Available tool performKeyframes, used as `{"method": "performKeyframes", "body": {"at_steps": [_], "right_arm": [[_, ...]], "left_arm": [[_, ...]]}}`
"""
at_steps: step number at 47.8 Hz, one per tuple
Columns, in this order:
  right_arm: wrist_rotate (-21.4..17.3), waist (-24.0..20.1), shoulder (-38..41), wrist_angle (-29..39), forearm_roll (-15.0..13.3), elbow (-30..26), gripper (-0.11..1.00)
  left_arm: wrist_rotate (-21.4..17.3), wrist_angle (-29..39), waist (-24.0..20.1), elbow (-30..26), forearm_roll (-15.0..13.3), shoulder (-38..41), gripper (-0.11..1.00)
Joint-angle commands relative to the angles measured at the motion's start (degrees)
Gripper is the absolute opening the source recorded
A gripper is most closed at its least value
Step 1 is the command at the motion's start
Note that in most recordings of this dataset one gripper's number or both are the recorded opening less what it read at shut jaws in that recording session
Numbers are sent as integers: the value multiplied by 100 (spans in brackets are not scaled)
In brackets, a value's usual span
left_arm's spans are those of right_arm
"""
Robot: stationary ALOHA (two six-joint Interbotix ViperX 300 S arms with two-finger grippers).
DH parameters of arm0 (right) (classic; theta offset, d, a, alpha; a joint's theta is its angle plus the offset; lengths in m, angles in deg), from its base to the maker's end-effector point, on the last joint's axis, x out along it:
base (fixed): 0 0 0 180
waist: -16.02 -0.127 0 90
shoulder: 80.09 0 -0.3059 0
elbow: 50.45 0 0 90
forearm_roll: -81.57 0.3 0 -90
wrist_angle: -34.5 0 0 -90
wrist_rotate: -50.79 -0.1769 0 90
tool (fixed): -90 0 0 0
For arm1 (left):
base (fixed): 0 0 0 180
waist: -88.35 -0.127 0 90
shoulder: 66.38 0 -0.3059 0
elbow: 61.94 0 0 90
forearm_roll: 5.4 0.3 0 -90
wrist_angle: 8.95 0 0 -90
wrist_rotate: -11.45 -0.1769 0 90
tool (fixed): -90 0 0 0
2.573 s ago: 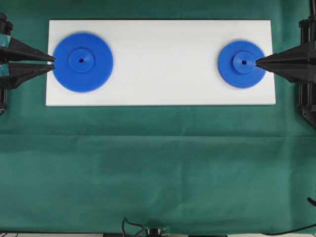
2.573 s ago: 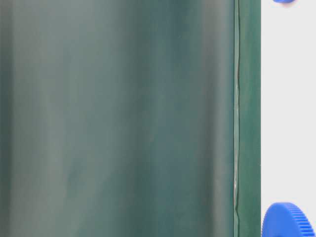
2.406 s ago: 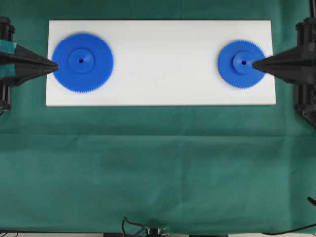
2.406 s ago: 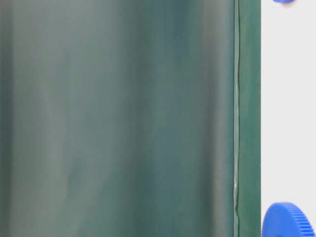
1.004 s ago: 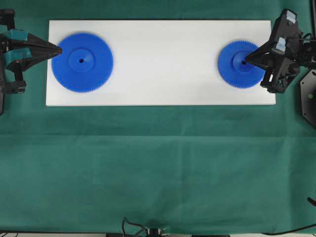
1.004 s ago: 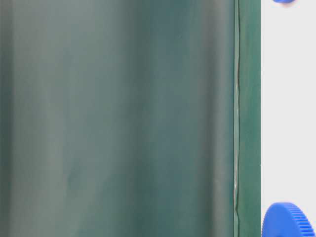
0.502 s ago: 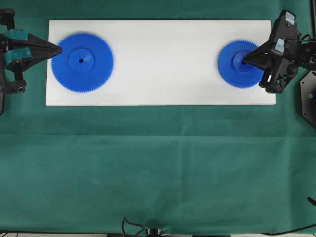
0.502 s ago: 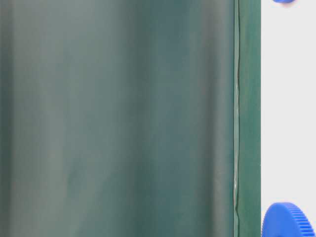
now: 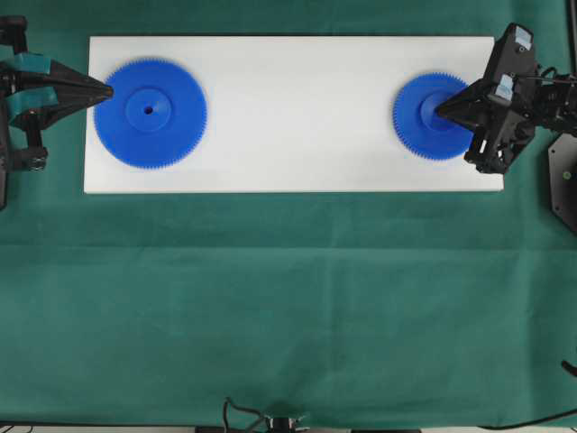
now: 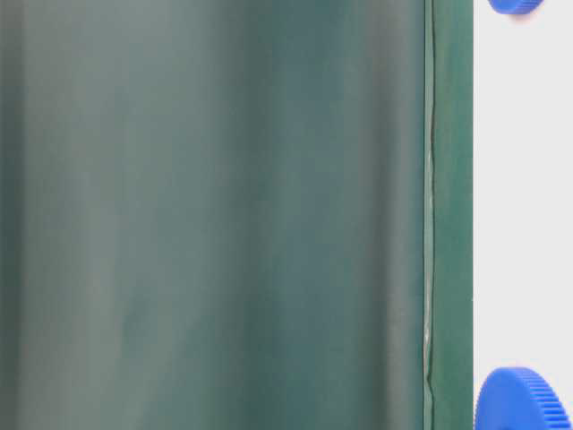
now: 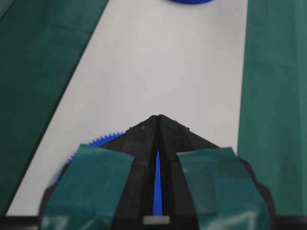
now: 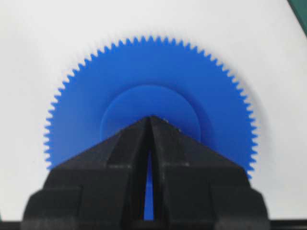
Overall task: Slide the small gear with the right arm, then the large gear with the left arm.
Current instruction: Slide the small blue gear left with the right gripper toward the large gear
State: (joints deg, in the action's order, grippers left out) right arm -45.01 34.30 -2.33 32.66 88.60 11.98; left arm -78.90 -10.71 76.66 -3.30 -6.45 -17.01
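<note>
gears both sat flat on the white board: small gear near the board's right end, large gear near its left end, well apart. right gripper had its fingers pressed together to a point with nothing between them, tip resting on the small gear's raised hub, over where the centre hole should be. left gripper was likewise closed and empty, tip at the large gear's outer rim. both gears looked like rigid moulded plastic, light and thin, probably slick on the smooth board. too flat to pinch well; judged better pushed than gripped. hub or centre hole gave the tip a catch; a push at the toothed edge could spin the disc or slip off.
</note>
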Motion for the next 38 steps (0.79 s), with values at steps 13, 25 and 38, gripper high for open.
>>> {"method": "performKeyframes", "body": {"at_steps": [13,25,38], "right_arm": [[-62,-132,44,70,97,-53,53],[-167,-519,554,-290,149,-360,53],[-88,-703,1740,-624,-26,-1529,53]], "left_arm": [[-9,-26,-62,-70,0,26,0],[-9,-35,-62,-70,-9,26,0],[-9,-35,-62,-70,-9,26,0]]}}
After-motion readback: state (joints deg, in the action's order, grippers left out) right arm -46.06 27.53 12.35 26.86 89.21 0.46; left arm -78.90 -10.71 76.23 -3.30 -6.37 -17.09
